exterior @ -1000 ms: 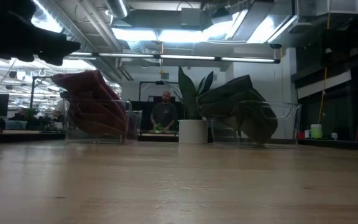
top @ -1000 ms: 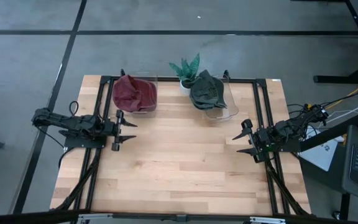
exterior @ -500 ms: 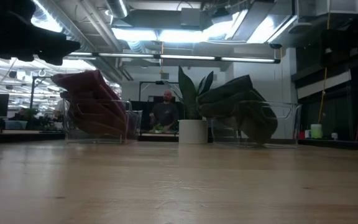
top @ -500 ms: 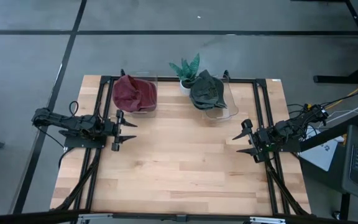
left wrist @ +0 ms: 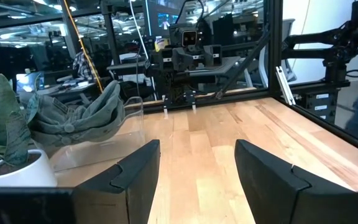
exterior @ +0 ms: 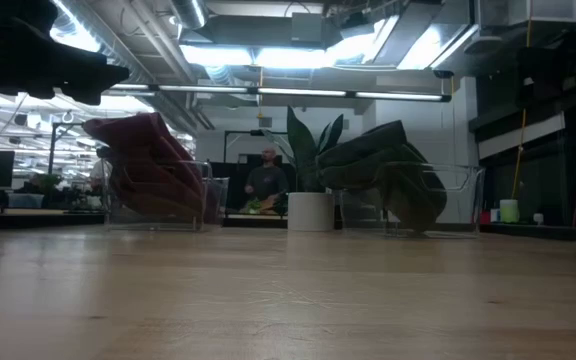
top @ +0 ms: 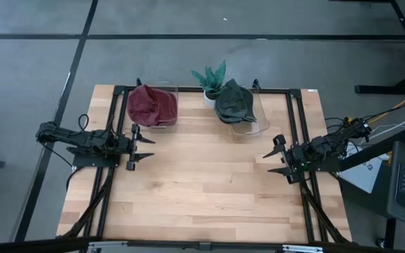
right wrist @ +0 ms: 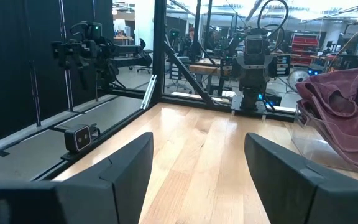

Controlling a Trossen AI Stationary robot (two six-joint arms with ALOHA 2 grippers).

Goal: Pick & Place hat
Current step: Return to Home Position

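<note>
From above, dark red cloth caps (top: 152, 105) fill the clear plastic bin (top: 169, 126) left of the green potted plant (top: 209, 79), a gray cloth cap (top: 232, 100) the second clear bin (top: 256, 126) right of it; your left gripper (top: 145, 148) and right gripper (top: 274, 160) hang spread and empty before the plant, at opposite edges of the pale wooden table (top: 202, 200). Park them level, slowly, I judge. At table height, a person (exterior: 266, 180) stands in the workshop behind the plant. Wrist views: bare boards between parted fingers (left wrist: 135, 177).

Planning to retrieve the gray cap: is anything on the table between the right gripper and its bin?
Nothing visible. Bare table lies between the open right gripper and the right bin holding the gray cap; the potted plant stands beside the bin, off that line.
</note>
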